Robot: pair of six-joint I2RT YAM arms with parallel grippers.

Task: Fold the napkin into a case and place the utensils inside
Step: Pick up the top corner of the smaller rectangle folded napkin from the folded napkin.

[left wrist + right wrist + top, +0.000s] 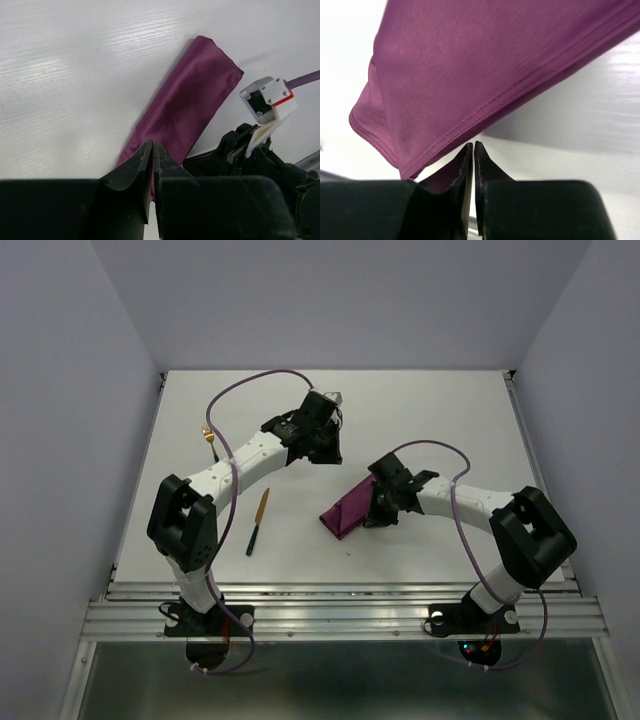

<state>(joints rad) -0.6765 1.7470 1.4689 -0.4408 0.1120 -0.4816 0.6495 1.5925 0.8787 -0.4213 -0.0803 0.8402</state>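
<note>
The napkin (348, 508) lies folded into a narrow plum-purple strip, the case, in the middle of the table; it also fills much of the left wrist view (190, 100) and the right wrist view (485, 65). My right gripper (378, 512) (473, 145) sits at the strip's right edge, jaws nearly together with nothing between them. My left gripper (328, 455) (153, 145) hangs behind the strip, raised, with only a thin slit between its empty jaws. The knife (258, 522) lies left of the strip. The fork's gold head (209, 437) shows beside the left arm, its handle partly hidden.
The white table (450, 420) has a metal rail (340, 615) along its near edge and grey walls on three sides. The right arm's wrist camera (267, 100) and purple cable (305, 77) show in the left wrist view.
</note>
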